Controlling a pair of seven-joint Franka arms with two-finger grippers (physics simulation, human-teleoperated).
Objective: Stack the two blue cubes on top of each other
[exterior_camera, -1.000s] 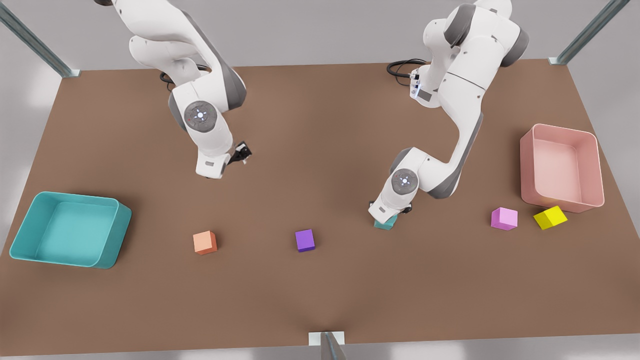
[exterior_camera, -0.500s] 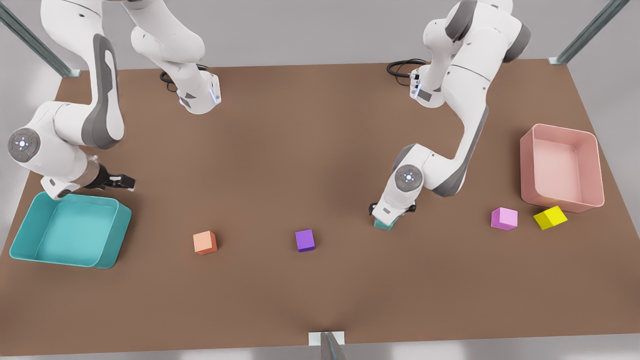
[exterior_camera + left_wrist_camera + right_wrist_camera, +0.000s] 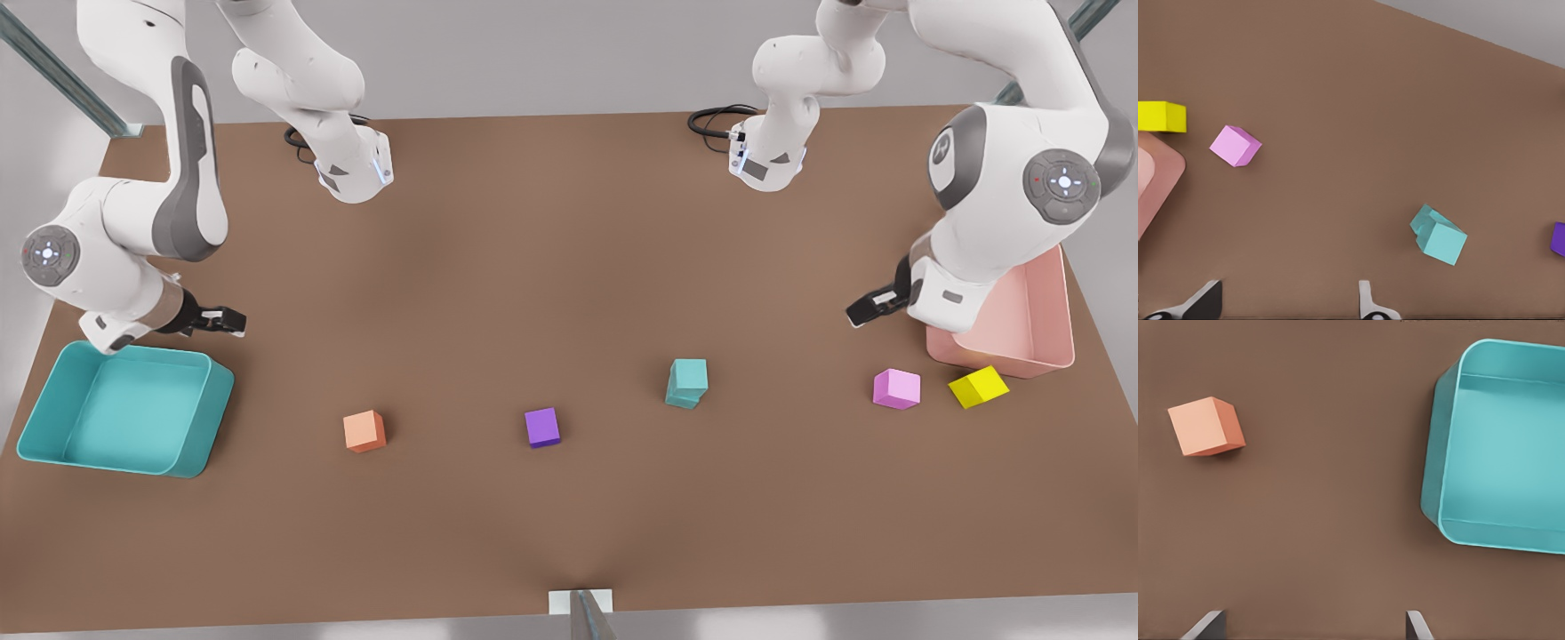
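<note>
Standing one atop the other, the two blue cubes [image 3: 687, 384] sit on the brown table [image 3: 569, 267] a little toward 4 o'clock of its middle in the front view, the upper cube twisted slightly against the lower, touching nothing else; the left wrist view shows the stack [image 3: 1438, 235] from above, free of any finger. The left gripper [image 3: 861, 311] hangs above the table at 3 o'clock in the front view, just beside the pink bin [image 3: 1047, 331], its fingers spread wide and empty, their tips [image 3: 1207, 299] apart over bare table. Near it lie the pink cube [image 3: 896, 388] and the yellow cube [image 3: 978, 387], the latter just beside the bin's near wall. The right gripper [image 3: 233, 322] hangs at 9 o'clock, just past the far corner of the teal bin [image 3: 200, 427], fingers likewise wide and holding nothing, tips [image 3: 1209, 624] well apart. The orange cube [image 3: 364, 430] and the purple cube [image 3: 541, 427] rest between the teal bin and the stack, each apart from the others
</note>
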